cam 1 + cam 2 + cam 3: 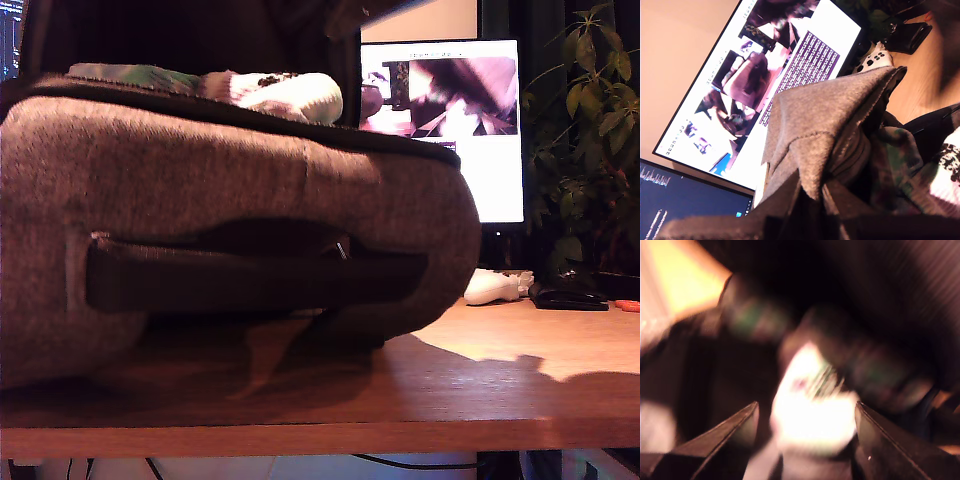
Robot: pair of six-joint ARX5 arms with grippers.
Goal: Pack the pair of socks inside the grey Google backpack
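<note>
The grey Google backpack (220,190) lies on its side on the wooden desk and fills the exterior view's left. The pair of socks (285,95), a white bundle with dark dots, rests on its upper edge by the opening. In the first wrist view my first gripper (812,192) is shut on a raised flap of the backpack's grey fabric (825,125), with the socks (950,165) beside it. The second wrist view is blurred. My second gripper (806,404) is open there, and the white socks (812,415) lie between its dark fingers (735,437).
A green patterned cloth (130,76) lies in the backpack's opening next to the socks. Behind, a lit monitor (450,110) stands at the exterior view's right, with a white controller (495,288), a dark flat object (568,297) and a plant (590,130).
</note>
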